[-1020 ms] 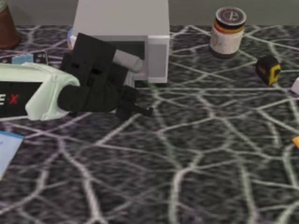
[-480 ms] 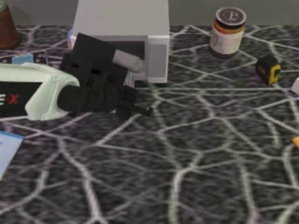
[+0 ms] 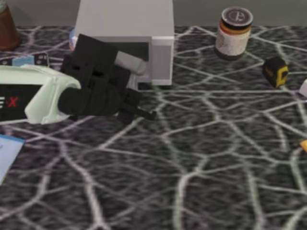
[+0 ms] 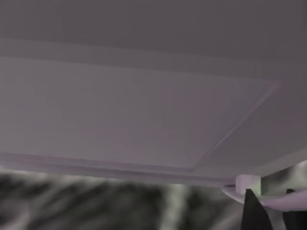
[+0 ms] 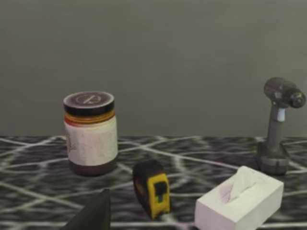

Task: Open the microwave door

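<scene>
Reaching at the microwave (image 3: 125,19) front, my left gripper (image 3: 139,112) just below its door (image 4: 144,120), finger spread indiscernible.

The wide middle and near stretch of the bench (image 3: 201,163) carries nothing, and passage there is unobstructed. Obstructions sit along the far edge and the sides. The microwave (image 3: 125,19) stands far left of centre, and the approach to its front is blocked by the left arm, whose left gripper (image 3: 136,112) is raised just before it. Right of the microwave a strip of bare bench separates it from the jar (image 3: 233,32). The tape measure (image 3: 276,71) stands near the jar on its right, apart from it. A tissue box (image 5: 239,200) and a drill (image 5: 276,129) occupy ground further right. Flat items line the left edge.
</scene>
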Tool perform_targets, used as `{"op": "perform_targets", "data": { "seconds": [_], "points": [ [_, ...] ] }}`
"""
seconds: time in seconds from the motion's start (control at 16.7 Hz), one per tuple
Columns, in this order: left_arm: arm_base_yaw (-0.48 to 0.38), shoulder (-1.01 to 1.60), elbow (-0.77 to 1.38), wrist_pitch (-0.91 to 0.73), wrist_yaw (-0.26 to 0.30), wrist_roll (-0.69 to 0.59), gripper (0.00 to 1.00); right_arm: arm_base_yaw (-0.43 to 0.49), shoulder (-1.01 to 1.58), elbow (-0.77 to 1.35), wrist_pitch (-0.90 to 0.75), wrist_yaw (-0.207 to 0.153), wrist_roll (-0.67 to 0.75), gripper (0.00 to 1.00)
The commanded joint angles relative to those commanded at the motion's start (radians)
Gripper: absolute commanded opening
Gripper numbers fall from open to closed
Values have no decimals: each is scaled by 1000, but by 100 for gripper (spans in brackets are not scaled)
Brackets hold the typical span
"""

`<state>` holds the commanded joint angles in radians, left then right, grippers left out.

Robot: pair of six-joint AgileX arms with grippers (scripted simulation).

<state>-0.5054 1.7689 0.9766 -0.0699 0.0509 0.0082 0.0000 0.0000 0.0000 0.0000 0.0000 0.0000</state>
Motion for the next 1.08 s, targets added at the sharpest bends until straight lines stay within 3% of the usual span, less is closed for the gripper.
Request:
{"op": "perform_targets", "data": {
  "seconds": [0.3,1.08],
  "points": [
    [23,-18,-19,3,27,43,0,0,0,0,0,0,0,100],
    [23,-18,-19,3,27,43,0,0,0,0,0,0,0,100]
  ]
}}
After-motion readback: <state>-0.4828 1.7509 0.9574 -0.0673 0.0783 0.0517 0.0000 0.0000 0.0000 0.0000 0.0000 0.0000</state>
